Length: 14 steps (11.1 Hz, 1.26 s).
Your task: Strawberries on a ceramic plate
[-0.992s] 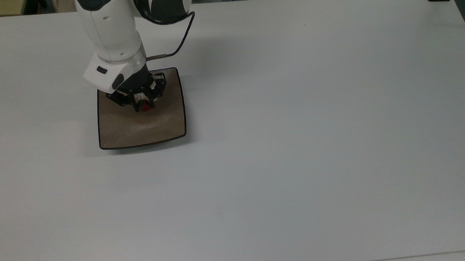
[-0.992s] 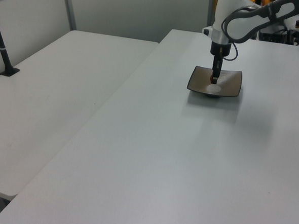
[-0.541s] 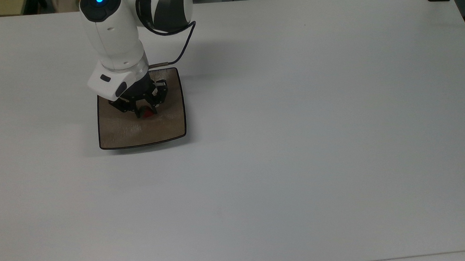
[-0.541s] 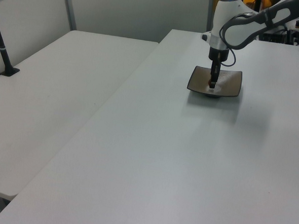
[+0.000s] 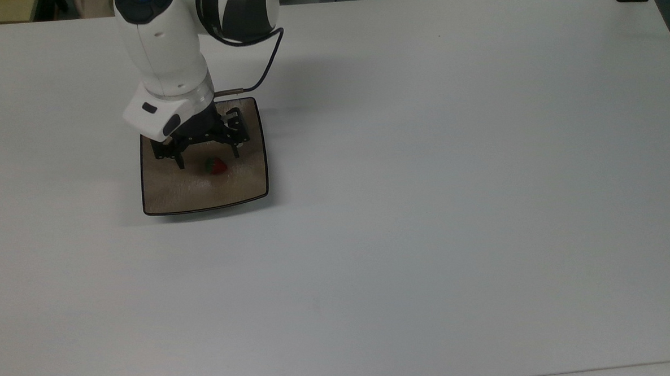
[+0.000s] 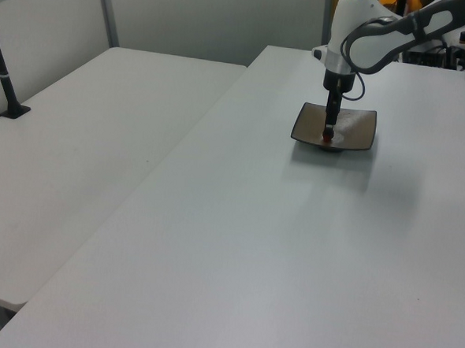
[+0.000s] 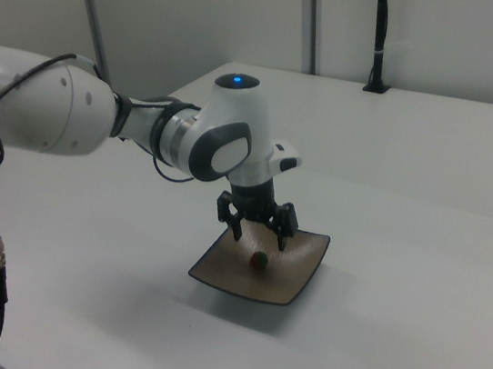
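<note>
Lying on ceramic plate [image 5: 171,201], strawberry [image 5: 216,165], leafy top toward top view's left, gripper [image 5: 207,157] spread

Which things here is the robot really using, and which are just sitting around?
Part of the job:
strawberry, lying on the ceramic plate
gripper, open just above the strawberry

Just there:
white table
black post on the side table

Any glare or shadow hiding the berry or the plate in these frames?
Top view: a pale sheen on the square glossy tan-brown plate beside the tiny red strawberry, which stays clear below the open gripper; soft shadow along the plate's right edge. Right view: the plate looks darker, strawberry distinct. Left view: the arm's faint shadow falls on the white table.
</note>
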### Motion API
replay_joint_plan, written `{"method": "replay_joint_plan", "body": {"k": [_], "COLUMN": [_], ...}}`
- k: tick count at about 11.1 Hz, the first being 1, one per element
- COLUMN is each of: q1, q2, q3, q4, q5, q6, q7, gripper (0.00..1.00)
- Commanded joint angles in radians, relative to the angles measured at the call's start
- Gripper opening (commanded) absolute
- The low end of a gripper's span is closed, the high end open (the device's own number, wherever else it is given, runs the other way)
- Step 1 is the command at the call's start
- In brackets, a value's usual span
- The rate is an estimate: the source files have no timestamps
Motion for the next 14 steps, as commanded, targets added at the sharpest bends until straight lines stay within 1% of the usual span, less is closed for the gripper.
{"method": "replay_joint_plan", "body": {"k": [1, 2, 5, 7, 9, 10, 11, 12, 13, 14], "q1": [0.049, 0.050, 0.052, 0.050, 0.052, 0.055, 0.082, 0.093, 0.092, 0.092], "q2": [-0.119, -0.154, -0.238, -0.317, -0.374, -0.392, -0.400, -0.404, -0.404, -0.404], "q3": [-0.008, -0.007, -0.004, -0.002, 0.004, 0.009, 0.016, 0.024, 0.057, 0.080], "q4": [-0.014, 0.004, 0.127, 0.142, 0.142, 0.142, 0.142, 0.142, 0.142, 0.142], "q5": [-0.001, -0.004, -0.001, 0.011, 0.025, 0.031, 0.031, 0.031, 0.031, 0.031], "q6": [-0.035, -0.084, -0.343, -0.458, -0.550, -0.572, -0.574, -0.569, -0.568, -0.569], "q7": [0.059, 0.066, 0.120, 0.126, 0.143, 0.201, 0.276, 0.333, 0.346, 0.350], "gripper": [1.00, 1.00, 1.00, 1.00, 1.00, 1.00, 1.00, 1.00, 1.00, 1.00]}}
